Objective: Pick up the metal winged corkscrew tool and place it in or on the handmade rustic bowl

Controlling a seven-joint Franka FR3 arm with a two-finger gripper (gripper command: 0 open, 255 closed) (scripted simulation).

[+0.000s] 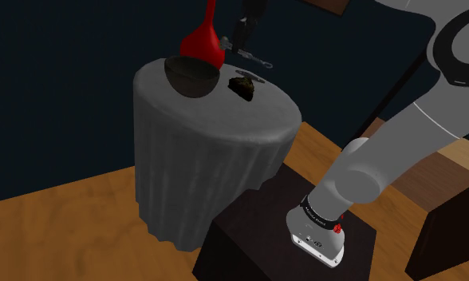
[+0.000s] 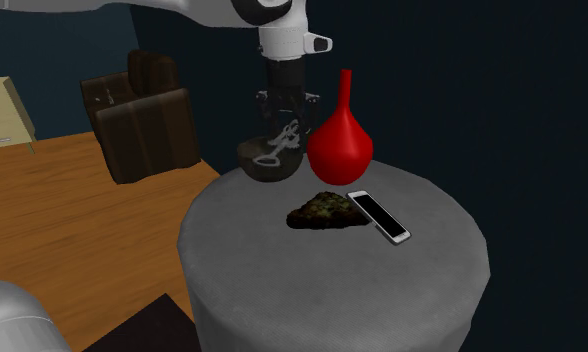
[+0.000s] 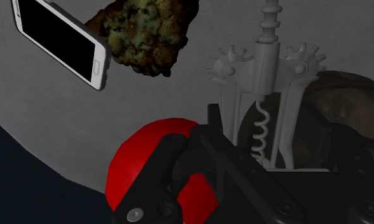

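My black gripper (image 2: 282, 118) is shut on the pale metal winged corkscrew (image 2: 284, 140), which hangs in the air above the round table. In the wrist view the corkscrew (image 3: 266, 95) shows its gear teeth and spiral between my fingers (image 3: 221, 153). The dark, rough bowl (image 2: 262, 165) stands upright just below and behind it; the bowl (image 3: 345, 105) lies partly under the corkscrew's one side. In the shoulder view the corkscrew (image 1: 253, 57) hangs a little to the right of the bowl (image 1: 189, 78), under the gripper (image 1: 242, 36).
A red long-necked vase (image 2: 340, 140) stands close beside the bowl. A mottled dark lump (image 2: 325, 210) and a smartphone (image 2: 379, 216) lie on the grey-draped table (image 2: 282, 290). Brown furniture (image 2: 142, 120) stands on the wooden floor beyond it.
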